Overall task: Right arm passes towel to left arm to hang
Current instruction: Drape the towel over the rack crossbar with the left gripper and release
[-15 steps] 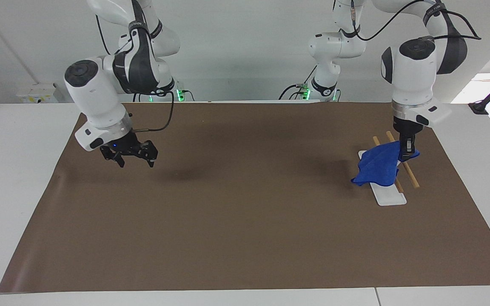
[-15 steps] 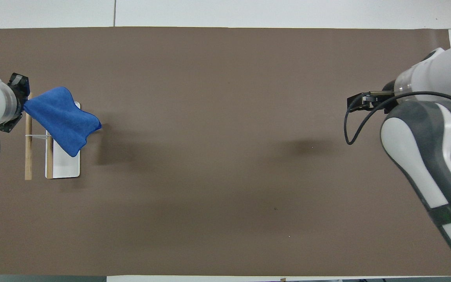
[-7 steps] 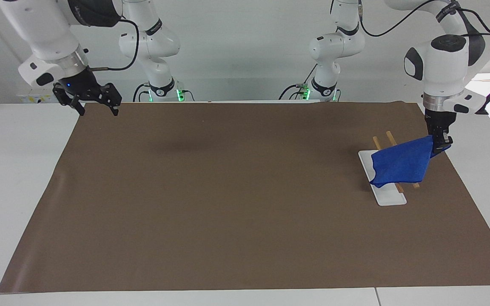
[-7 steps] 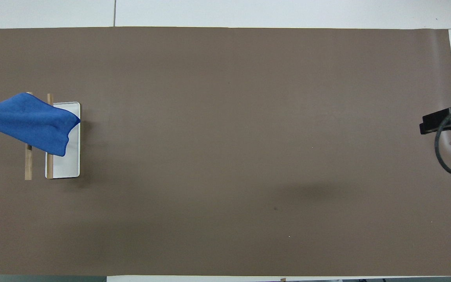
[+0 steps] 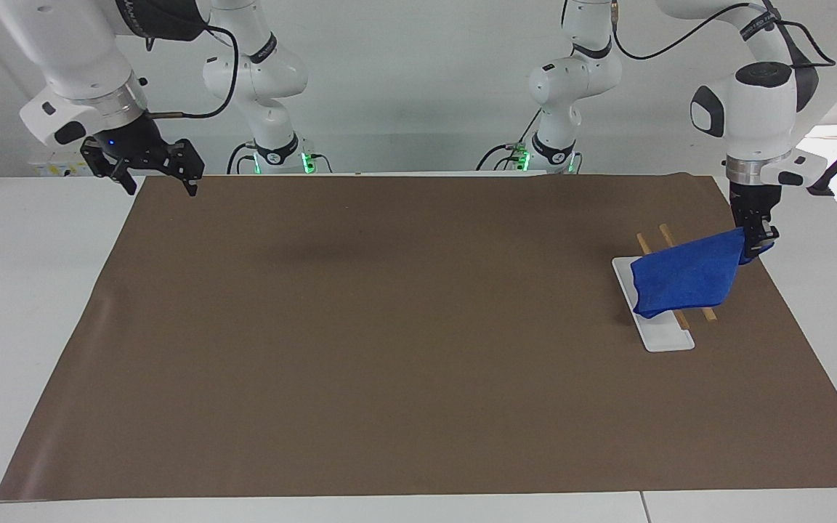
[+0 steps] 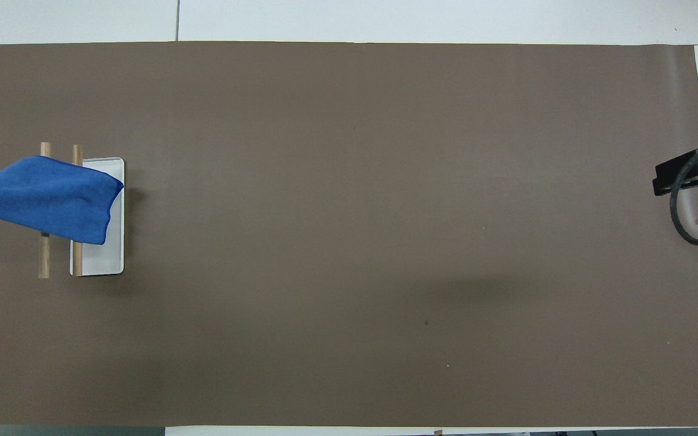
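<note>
Going left to right in the facing view, the right gripper [image 5: 159, 176], marked by its looping black cable, waits at about ten o'clock over the edge of the brown mat [image 5: 404, 327] on the desk [image 5: 26, 290], its jaws released and holding nothing. At about three o'clock the left gripper [image 5: 755, 243] has its jaws clenched on one corner of the towel [image 5: 686, 282], which slants down from that corner across the two wooden rails of the rack [image 5: 649, 242] and its white base [image 5: 662, 335]. The cloth looks light, thin and limp, so it will likely sag and swing rather than keep a shape; a pinch at a corner or along a hem suits it best, and a loose grip might let it slip.
</note>
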### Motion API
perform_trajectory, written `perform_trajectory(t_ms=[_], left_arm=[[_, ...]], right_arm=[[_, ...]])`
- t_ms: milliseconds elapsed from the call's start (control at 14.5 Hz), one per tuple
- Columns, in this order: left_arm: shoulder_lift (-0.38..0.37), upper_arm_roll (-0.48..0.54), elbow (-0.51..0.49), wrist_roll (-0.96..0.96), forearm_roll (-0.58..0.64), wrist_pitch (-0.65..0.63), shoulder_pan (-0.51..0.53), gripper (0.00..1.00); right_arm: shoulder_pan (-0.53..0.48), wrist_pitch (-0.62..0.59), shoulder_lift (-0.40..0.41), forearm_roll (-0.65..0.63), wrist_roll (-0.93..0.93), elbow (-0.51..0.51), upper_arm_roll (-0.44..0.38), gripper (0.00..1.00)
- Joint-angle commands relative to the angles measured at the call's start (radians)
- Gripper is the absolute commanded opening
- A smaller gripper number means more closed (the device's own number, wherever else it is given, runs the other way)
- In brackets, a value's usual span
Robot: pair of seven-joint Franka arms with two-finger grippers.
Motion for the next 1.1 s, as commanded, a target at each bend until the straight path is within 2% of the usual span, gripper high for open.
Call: perform_trajectory(t_ms=[0,138,206,275,344,413,619,826,1032], left_arm=[[-0.025,-0.003,-0.092,0.005,0.017,0.09,0.029,0.0],[-0.01,-0.003,-0.096,0.005,0.017,0.104,0.04,0.0],[-0.007,-0.003,-0.093,0.006,0.017,0.103,0.04,0.1],[-0.007,-0.003,-0.092,0.006,0.017,0.101,0.042,0.35],[-0.007,-0.003,-0.09,0.006,0.017,0.098,0.043,0.54],[0.001,-0.003,-0.078,0.005,0.014,0.091,0.046,1.0],[0.034,-0.004,0.018,0.005,0.003,-0.004,0.036,1.0],[0.122,-0.01,0.216,0.008,-0.007,-0.141,-0.024,1.0],[0.182,-0.013,0.343,0.025,-0.009,-0.152,-0.108,1.0]], right_arm=[[0.002,-0.02,-0.008,-0.005,-0.003,0.002,0.005,1.0],[-0.005,-0.023,-0.009,-0.005,-0.003,-0.002,0.006,1.0],[-0.019,-0.014,-0.009,-0.003,-0.001,-0.003,0.008,1.0],[-0.059,-0.012,-0.011,-0.003,0.006,-0.005,0.047,1.0],[-0.117,-0.011,-0.011,-0.002,0.023,-0.008,0.113,1.0],[-0.134,-0.011,-0.014,-0.002,0.035,-0.014,0.13,1.0],[-0.038,-0.006,-0.017,-0.002,0.061,-0.021,0.051,1.0],[-0.033,-0.006,-0.019,-0.002,0.075,-0.025,0.051,1.0],[-0.027,-0.006,-0.019,0.003,0.078,-0.02,0.054,1.0]])
